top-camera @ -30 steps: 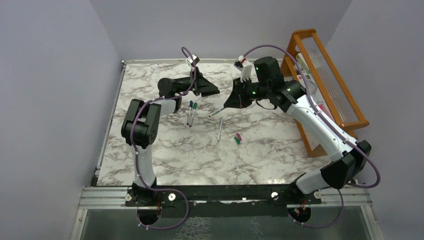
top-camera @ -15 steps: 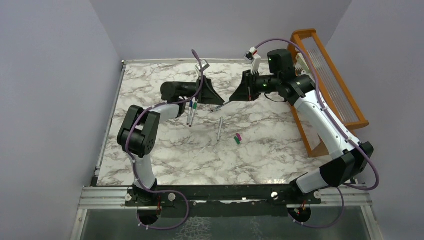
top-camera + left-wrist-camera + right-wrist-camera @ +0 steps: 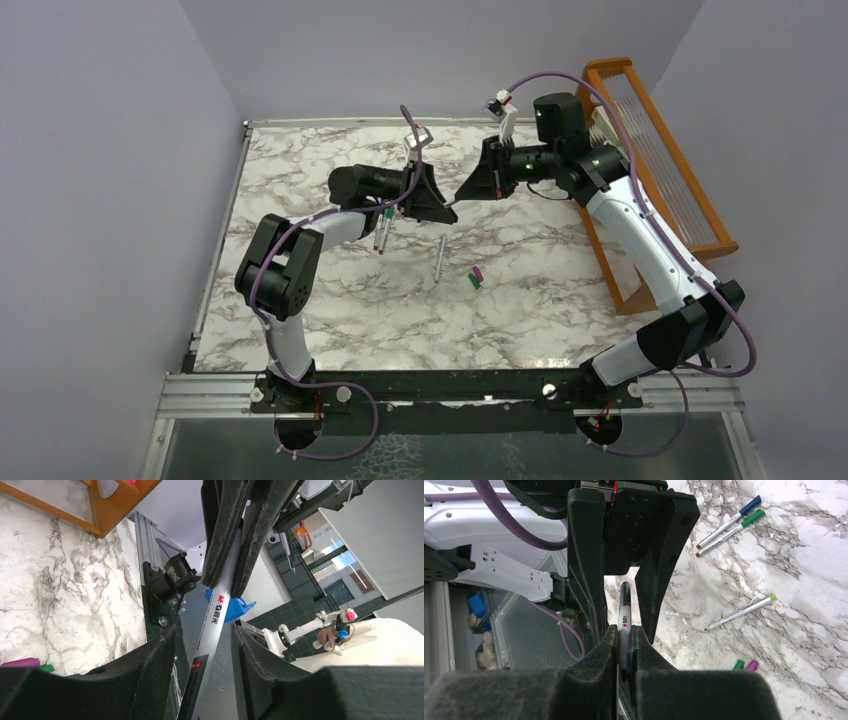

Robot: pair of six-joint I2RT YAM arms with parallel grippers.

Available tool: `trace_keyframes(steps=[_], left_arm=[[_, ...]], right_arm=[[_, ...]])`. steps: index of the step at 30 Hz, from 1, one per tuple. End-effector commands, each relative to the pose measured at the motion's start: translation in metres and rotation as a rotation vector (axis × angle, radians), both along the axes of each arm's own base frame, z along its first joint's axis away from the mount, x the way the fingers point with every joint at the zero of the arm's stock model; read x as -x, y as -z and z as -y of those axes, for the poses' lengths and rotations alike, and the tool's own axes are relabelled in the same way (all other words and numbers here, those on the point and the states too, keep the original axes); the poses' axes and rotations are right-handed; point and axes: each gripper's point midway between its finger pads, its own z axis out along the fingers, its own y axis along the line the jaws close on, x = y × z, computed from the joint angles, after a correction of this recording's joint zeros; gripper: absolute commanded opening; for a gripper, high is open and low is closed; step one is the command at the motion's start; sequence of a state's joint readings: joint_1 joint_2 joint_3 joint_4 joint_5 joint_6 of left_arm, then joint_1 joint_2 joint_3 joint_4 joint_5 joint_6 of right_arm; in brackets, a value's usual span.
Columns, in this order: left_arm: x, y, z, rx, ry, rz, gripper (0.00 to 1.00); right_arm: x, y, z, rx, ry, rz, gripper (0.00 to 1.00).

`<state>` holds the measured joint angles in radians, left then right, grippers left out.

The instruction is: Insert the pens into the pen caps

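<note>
Hanging above the marble table [image 3: 330, 300], a grey pen [image 3: 215, 620] is clamped tight in the right gripper [image 3: 624, 632], beyond the loose caps and up-left of them in the overhead view. Its free end is straddled by the left gripper [image 3: 204, 635], whose fingers are spread and not seen to touch it; no cap can be made out there. A green cap [image 3: 738, 665] and a magenta cap [image 3: 752, 665] are laid side by side. Just left of these caps a bare pen [image 3: 739, 612] is laid; farther left, a blue-capped pen [image 3: 728, 522] and a green-capped pen [image 3: 731, 533] are laid together. Roughly half the work is judged done: two pens and two caps are left unjoined.
</note>
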<state>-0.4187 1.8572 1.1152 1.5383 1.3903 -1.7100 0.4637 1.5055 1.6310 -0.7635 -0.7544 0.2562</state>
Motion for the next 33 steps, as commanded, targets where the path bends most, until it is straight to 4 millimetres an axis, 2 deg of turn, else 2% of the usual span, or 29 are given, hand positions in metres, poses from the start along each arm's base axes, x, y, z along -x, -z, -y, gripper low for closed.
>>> trace_keyframes(steps=[1, 3, 5, 8, 10, 13, 14, 16, 18, 19, 21, 23, 25, 27, 30, 33], left_arm=[[0.015, -0.013, -0.007, 0.091, 0.014, 0.253, 0.45], [0.014, -0.013, -0.007, 0.092, 0.010, 0.247, 0.43], [0.012, -0.012, -0.006, 0.090, 0.010, 0.233, 0.34], [0.009, -0.010, -0.004, 0.091, 0.006, 0.219, 0.16], [0.008, -0.011, -0.004, 0.092, 0.004, 0.216, 0.00], [0.007, -0.010, -0.003, 0.090, 0.006, 0.204, 0.00], [0.007, -0.010, -0.003, 0.092, 0.003, 0.201, 0.00], [0.003, -0.008, -0.002, 0.096, -0.007, 0.184, 0.00], [-0.007, -0.003, -0.001, 0.101, -0.036, 0.133, 0.00], [-0.014, 0.000, -0.002, 0.104, -0.057, 0.098, 0.00], [-0.033, 0.010, -0.006, 0.108, -0.113, 0.010, 0.00], [-0.053, 0.022, -0.014, 0.114, -0.183, -0.100, 0.00], [-0.068, 0.031, -0.022, 0.125, -0.244, -0.187, 0.00], [-0.071, 0.030, -0.025, 0.137, -0.271, -0.191, 0.00], [-0.080, 0.031, -0.022, 0.097, -0.317, -0.181, 0.00], [-0.097, 0.042, -0.018, 0.005, -0.403, -0.168, 0.00]], right_arm=[[0.005, -0.006, -0.002, -0.012, -0.046, 0.003, 0.01], [0.006, -0.003, -0.001, -0.003, -0.046, -0.003, 0.01], [0.005, 0.000, 0.001, 0.011, -0.033, -0.001, 0.01], [0.004, 0.004, 0.003, 0.023, -0.021, -0.001, 0.01], [0.003, 0.004, 0.003, 0.020, -0.016, 0.007, 0.01], [-0.001, -0.001, 0.003, 0.004, 0.020, 0.032, 0.01], [-0.005, -0.004, 0.005, 0.003, 0.050, 0.048, 0.07], [-0.018, -0.008, 0.013, 0.013, 0.157, 0.086, 0.31], [-0.034, -0.013, 0.028, 0.028, 0.306, 0.132, 0.47], [-0.040, -0.017, 0.037, 0.033, 0.383, 0.155, 0.51], [-0.050, -0.021, 0.057, 0.050, 0.518, 0.204, 0.54], [-0.049, -0.018, 0.068, 0.076, 0.557, 0.233, 0.55], [-0.045, 0.000, 0.073, 0.138, 0.547, 0.209, 0.55], [-0.037, 0.022, 0.078, 0.210, 0.526, 0.167, 0.55], [-0.029, 0.059, 0.093, 0.317, 0.547, 0.098, 0.55], [-0.019, 0.094, 0.099, 0.412, 0.505, 0.039, 0.54]])
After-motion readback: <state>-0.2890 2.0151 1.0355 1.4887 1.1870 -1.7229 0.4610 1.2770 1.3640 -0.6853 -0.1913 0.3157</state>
